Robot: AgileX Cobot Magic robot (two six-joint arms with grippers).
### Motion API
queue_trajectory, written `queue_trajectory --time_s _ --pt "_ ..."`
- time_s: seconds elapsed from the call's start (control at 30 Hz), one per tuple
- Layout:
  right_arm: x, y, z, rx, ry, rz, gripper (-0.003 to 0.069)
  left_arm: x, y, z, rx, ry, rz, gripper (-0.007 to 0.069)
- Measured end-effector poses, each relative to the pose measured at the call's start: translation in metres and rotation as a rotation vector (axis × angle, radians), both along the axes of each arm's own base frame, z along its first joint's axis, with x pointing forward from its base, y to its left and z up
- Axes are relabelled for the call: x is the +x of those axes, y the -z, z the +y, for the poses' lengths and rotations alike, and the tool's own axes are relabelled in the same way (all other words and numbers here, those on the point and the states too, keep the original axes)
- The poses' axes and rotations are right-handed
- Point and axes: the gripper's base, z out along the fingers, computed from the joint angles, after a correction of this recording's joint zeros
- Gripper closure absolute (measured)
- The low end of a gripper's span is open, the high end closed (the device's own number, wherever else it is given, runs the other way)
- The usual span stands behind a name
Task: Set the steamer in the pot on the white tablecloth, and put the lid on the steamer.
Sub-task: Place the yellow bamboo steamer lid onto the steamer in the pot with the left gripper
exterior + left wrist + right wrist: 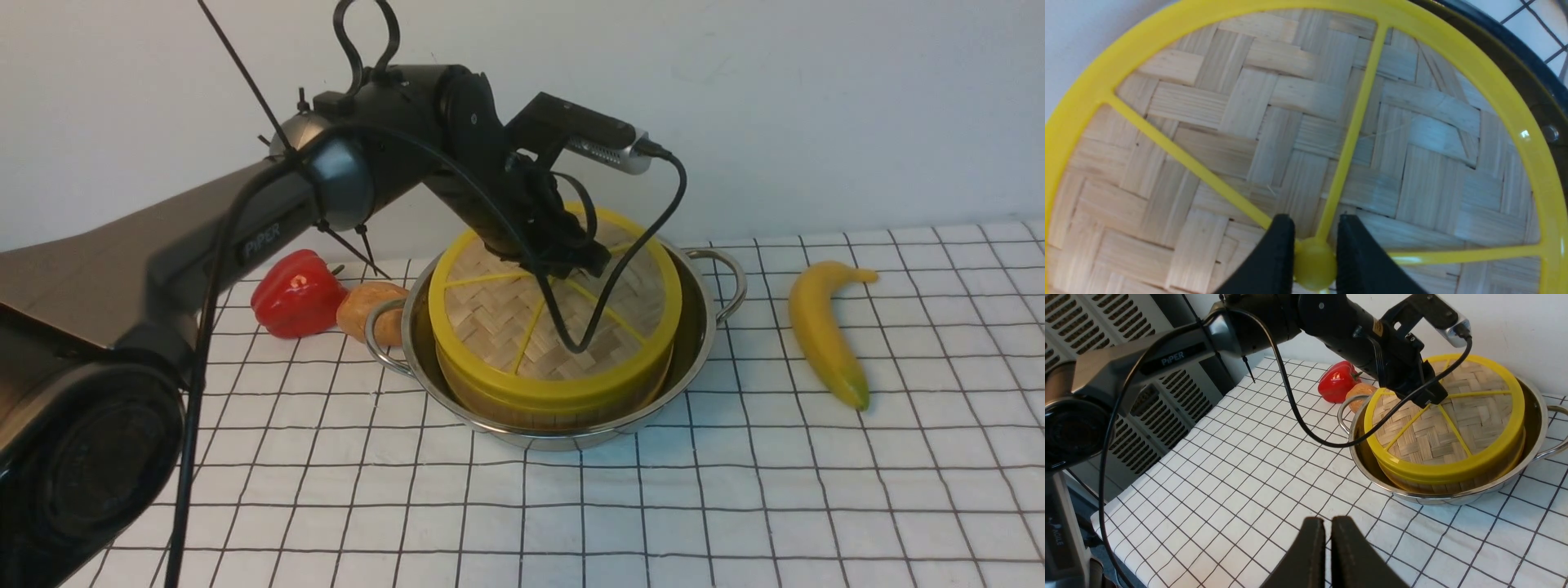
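With our left gripper clamped on the centre knob of the flat woven-bamboo yellow-rimmed lid, we level it on the round bamboo steamer before releasing.

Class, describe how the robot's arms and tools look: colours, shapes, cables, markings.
The left arm is black and dark grey with rounded joints and white PIPER lettering. A black cable loops from a silver-tipped camera near its wrist. The left tool and right tool each have two black, tapered fingers.
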Motion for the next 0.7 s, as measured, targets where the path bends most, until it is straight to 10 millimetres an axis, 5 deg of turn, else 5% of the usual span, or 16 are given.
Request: queue_trajectory --time_s 0.7 --pt "-0.0001 -0.0001 0.0001 0.001 -0.002 -0.001 0.0608 0.001 0.0032 -0.0006 -0.001 -0.006 0.008 0.0501"
